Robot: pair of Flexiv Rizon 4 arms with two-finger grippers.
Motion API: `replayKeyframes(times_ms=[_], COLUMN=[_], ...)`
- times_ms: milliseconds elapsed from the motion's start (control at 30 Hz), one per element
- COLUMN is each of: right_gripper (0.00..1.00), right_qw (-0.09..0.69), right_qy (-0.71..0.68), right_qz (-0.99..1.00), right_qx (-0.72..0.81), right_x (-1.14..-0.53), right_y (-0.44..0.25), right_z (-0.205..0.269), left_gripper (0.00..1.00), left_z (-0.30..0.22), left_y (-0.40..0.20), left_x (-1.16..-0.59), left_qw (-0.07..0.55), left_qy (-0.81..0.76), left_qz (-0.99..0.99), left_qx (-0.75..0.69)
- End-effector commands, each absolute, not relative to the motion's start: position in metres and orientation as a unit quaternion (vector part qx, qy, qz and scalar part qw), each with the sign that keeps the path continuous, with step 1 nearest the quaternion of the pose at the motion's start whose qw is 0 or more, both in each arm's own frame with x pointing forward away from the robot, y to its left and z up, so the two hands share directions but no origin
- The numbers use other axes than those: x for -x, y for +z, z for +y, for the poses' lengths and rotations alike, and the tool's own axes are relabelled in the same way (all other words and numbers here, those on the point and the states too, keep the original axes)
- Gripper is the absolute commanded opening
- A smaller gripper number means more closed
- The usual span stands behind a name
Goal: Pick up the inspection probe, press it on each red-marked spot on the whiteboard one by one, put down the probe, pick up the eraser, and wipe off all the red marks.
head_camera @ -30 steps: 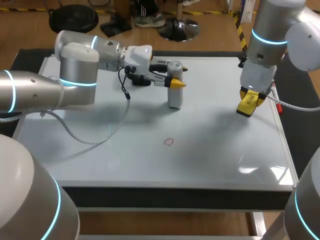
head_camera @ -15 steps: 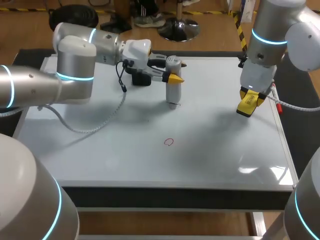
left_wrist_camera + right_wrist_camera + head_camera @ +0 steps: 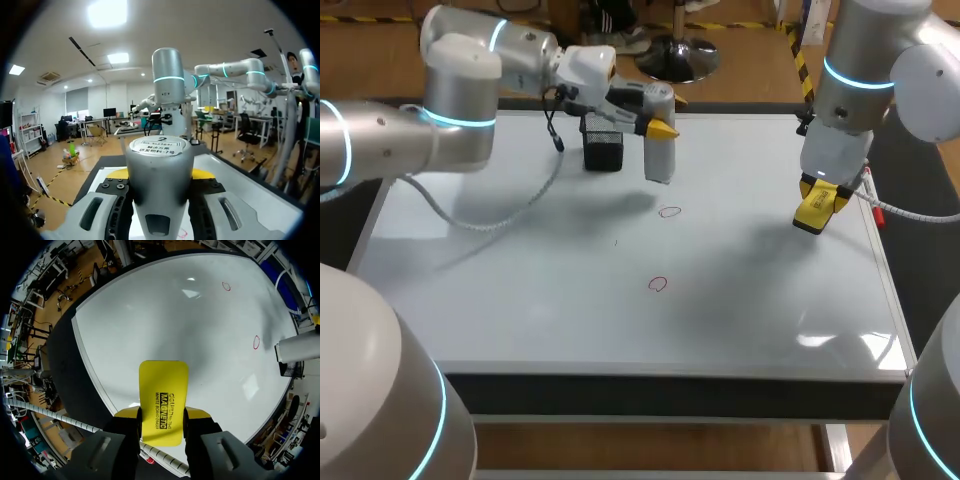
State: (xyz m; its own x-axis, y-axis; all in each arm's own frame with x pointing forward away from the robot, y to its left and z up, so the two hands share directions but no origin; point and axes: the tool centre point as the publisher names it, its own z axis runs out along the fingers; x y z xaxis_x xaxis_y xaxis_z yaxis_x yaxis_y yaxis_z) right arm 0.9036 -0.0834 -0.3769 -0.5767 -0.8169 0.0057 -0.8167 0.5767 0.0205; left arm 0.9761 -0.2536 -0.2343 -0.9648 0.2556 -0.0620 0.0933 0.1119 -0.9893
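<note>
While the left gripper [image 3: 662,113] clamped the silver-grey cylindrical inspection probe [image 3: 659,158] from two sides near its top, the probe hung roughly upright over the white rectangular whiteboard [image 3: 520,290], toward 12 o'clock of the board in the head view. Its lower end looked clear of the surface, though that was hard to judge. Seen from the left wrist, the probe [image 3: 159,195] had a smooth metallic body, a flat round cap with a white printed label and a small dark slot lower down. At 9 o'clock of the probe stood a small black mesh holder [image 3: 603,152]. Two small red circle marks lay on the board – one [image 3: 669,212] at 6 o'clock of the probe, the other [image 3: 658,284] further toward 6 o'clock. Near the board's 3 o'clock edge, the right gripper [image 3: 161,421] held a flat yellow rectangular eraser [image 3: 163,400] between its fingers – well apart from both marks.
</note>
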Motion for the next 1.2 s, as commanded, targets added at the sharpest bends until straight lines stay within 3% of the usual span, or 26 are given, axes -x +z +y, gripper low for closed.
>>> replayKeyframes(times_ms=[33, 733, 1200], right_gripper=[0.00, 0.00, 0.00], right_qw=[0.008, 0.008, 0.008], right_qy=[-0.006, -0.006, -0.006], right_qz=[-0.888, -0.888, -0.888], right_qx=[-0.460, -0.460, -0.460], right_x=[-0.905, -0.905, -0.905], right_y=[-0.377, -0.377, -0.377], right_z=[-0.084, -0.084, -0.084], left_gripper=[0.00, 0.00, 0.00], left_z=[-0.253, -0.252, -0.253], left_y=[-0.223, -0.180, -0.184], left_x=[-0.990, -1.053, -1.075], left_qw=[0.099, 0.134, 0.168], left_qy=[0.646, 0.631, 0.631], left_qz=[-0.742, -0.735, -0.716], left_qx=[0.150, 0.208, 0.246])
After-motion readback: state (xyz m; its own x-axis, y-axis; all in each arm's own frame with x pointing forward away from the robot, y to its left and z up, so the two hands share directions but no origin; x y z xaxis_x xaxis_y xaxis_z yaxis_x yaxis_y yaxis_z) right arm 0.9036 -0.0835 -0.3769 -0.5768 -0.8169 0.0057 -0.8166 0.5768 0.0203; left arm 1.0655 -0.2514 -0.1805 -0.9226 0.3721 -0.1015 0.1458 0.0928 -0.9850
